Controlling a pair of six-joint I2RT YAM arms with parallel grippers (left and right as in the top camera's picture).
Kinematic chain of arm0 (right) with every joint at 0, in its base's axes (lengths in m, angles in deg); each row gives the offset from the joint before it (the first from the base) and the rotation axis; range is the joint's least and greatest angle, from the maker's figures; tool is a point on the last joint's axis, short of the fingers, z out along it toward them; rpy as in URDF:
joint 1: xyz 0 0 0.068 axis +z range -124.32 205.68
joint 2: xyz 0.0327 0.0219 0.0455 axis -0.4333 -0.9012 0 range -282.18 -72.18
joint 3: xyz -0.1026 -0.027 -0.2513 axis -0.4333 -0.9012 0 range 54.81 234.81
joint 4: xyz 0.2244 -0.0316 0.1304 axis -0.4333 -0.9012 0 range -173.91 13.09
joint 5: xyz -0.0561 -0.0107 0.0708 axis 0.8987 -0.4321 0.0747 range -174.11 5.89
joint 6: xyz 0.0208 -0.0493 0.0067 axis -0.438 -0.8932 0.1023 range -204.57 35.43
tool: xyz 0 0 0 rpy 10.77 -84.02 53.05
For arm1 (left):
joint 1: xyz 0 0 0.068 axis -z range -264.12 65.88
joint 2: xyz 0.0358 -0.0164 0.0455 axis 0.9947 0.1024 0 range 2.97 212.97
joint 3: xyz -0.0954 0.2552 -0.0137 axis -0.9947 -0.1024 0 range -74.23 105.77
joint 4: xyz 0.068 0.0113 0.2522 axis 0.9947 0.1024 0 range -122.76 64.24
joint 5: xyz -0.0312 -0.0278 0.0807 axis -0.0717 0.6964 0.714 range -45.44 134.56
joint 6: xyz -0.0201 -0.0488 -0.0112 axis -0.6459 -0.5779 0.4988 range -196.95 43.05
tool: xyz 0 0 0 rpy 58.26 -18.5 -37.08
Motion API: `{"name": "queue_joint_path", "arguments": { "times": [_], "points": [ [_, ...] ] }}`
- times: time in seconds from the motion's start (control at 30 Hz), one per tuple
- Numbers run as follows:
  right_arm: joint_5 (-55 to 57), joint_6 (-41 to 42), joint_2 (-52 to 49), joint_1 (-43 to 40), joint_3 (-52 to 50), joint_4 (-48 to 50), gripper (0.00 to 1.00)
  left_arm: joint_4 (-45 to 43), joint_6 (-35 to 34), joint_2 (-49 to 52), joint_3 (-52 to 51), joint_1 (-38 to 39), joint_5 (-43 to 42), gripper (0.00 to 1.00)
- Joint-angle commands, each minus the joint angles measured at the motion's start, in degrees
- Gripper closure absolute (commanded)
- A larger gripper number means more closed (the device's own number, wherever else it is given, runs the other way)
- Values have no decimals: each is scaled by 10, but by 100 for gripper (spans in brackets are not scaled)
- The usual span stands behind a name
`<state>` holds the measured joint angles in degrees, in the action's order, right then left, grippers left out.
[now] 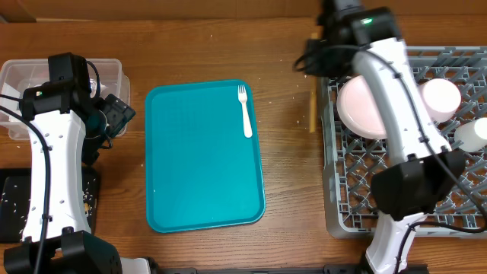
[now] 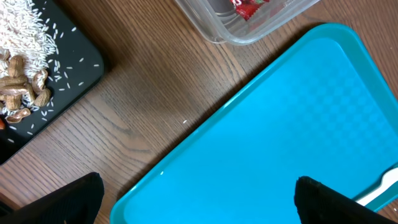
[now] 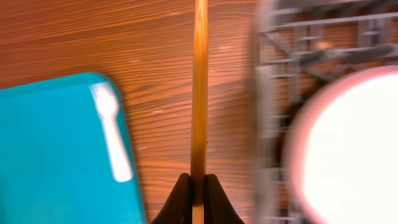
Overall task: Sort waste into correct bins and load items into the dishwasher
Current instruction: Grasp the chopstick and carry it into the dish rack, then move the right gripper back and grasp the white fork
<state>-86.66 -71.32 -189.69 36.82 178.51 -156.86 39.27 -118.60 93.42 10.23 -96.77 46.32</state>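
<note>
One stick (image 3: 199, 81) in tight R end effector (image 3: 198, 182)

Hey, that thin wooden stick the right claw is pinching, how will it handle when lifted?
Probably stiff: the wooden stick looks straight along its whole length. Likely light, being so thin. Gripped only at the narrow tips of the right claw, it may swivel or slip.

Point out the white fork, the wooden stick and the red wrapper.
white fork (image 1: 245, 113), overhead view, on its handle.
wooden stick (image 3: 199, 93), right wrist view, mid-shaft.
red wrapper (image 2: 250, 7), left wrist view, its visible part.
</note>
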Motion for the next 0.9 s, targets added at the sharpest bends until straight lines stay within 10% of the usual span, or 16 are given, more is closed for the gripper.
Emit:
{"name": "queue_joint_path", "arguments": {
  "times": [0.0,0.87],
  "points": [
    [-1,-79,-3,-28,-29,-5,96,-1,-6,2,0,-2,1,0],
    [-99,-91,7,-77,-107,23,68,-1,-6,2,0,-2,2,0]
  ]
}}
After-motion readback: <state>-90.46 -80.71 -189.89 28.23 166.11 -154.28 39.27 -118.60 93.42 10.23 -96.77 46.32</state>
